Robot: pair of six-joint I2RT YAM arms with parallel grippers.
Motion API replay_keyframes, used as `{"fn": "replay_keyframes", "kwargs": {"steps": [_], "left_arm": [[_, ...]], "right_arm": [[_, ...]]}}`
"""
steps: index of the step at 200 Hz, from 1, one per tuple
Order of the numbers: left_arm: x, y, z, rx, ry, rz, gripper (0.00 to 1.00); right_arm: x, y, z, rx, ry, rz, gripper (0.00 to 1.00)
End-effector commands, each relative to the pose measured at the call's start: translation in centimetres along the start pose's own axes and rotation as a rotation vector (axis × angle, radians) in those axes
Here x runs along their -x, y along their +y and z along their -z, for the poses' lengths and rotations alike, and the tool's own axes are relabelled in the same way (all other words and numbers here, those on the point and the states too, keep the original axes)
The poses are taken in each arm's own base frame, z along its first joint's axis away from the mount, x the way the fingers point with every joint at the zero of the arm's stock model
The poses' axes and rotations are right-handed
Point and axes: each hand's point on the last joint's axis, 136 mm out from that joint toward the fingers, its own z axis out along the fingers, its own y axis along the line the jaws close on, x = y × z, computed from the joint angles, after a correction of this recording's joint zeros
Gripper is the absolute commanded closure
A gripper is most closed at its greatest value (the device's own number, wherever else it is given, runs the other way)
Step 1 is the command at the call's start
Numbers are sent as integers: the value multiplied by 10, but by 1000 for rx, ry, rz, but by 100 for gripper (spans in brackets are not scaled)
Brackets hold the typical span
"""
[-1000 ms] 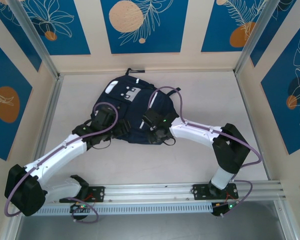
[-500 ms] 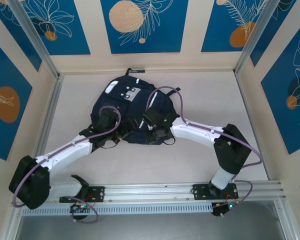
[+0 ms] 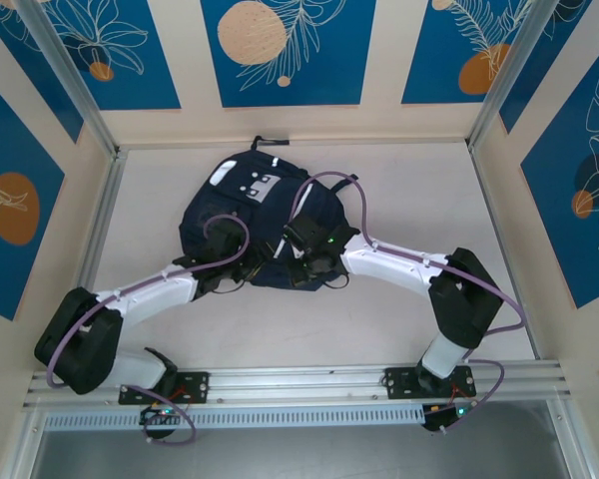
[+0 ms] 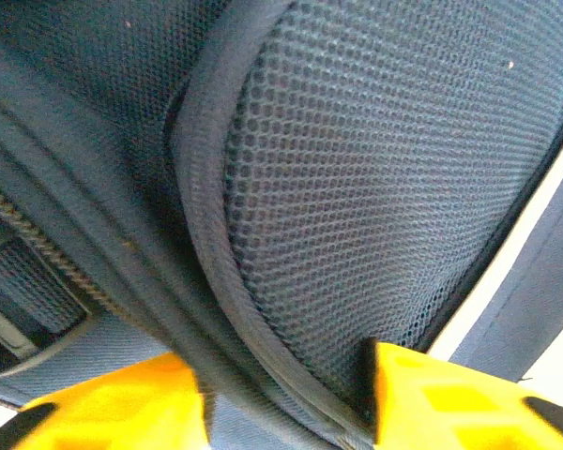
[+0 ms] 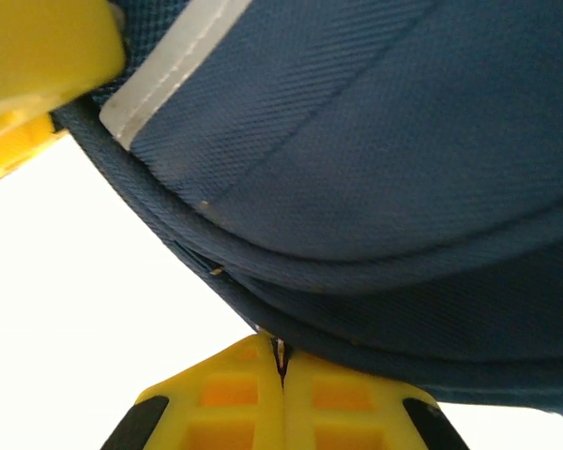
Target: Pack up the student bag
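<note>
Where the bag is: the student bag [image 3: 255, 205] lies flat on the table [image 3: 409, 200], in the middle and toward the far wall. Its top loop [image 3: 267, 143] points away from the arms.
Left gripper: the left gripper [image 4: 286, 398] is at the bag's near left side. Its two yellow fingers [image 4: 113, 408] stand apart, with a thick rolled edge [image 4: 206, 244] of the bag between them. I cannot tell if they squeeze it or just sit beside it.
Mesh part: a puffy mesh pad [image 4: 375, 169] sits just past that edge. A zipper [image 4: 38, 248] runs on its left.
Right gripper: the right gripper [image 5: 281, 375] is at the bag's near right side. Its fingers are pressed tight together, right under the bag's bottom rim [image 5: 291, 267]. It may nip a tiny bit of cloth, but that is too small to see.
How the bag feels: I think it is soft and floppy, not stiff. It will likely sag and fold when lifted. The cloth looks rough, not slippery. It should not break. It lies quite flat, so it may be light.
Where to hold it: I would pick a thick rim, a strap or the top loop. Thin cloth can slip out of the fingers.
How many: one bag, one top loop, one zipper that I can see, two grippers, two fingers on each.
</note>
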Motion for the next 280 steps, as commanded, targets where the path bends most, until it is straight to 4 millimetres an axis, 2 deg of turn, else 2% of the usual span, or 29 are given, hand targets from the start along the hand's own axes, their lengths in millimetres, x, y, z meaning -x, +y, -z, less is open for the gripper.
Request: {"fn": "replay_keyframes", "kwargs": {"steps": [1,23,47,75,94,108,122,160,185,205,236,258,280], "left_arm": [[15,16,2,103,-68,-23,66],[16,24,3,142,-64,-39,75],[17,28,5,168,-61,-59,79],[16,28,5,182,-42,-86,81],[17,26,5,182,-33,-104,81],[18,23,6,182,-28,-126,81],[22,19,7,183,-25,-152,81],[34,6,1,184,10,-226,80],[42,1,-11,191,25,-254,79],[49,1,-18,205,25,-258,78],[69,4,-11,236,-25,-255,69],[81,9,6,275,-70,-248,58],[83,21,28,318,-97,-219,45]], "right_arm": [[5,-40,25,-154,-61,22,100],[7,-66,33,-205,-74,40,100],[24,-88,38,-233,-106,51,100],[49,-103,36,-236,-123,47,100],[60,-102,34,-214,-110,51,100],[59,-92,36,-175,-103,62,100],[49,-83,38,-131,-92,62,100],[2,-77,48,-81,-52,-6,100],[-25,-60,50,4,-25,-52,100],[-36,-42,48,69,-9,-76,100],[-33,-1,47,205,-12,-74,100],[-22,30,42,296,-9,-67,100],[-4,53,38,347,-20,-55,100]]}}
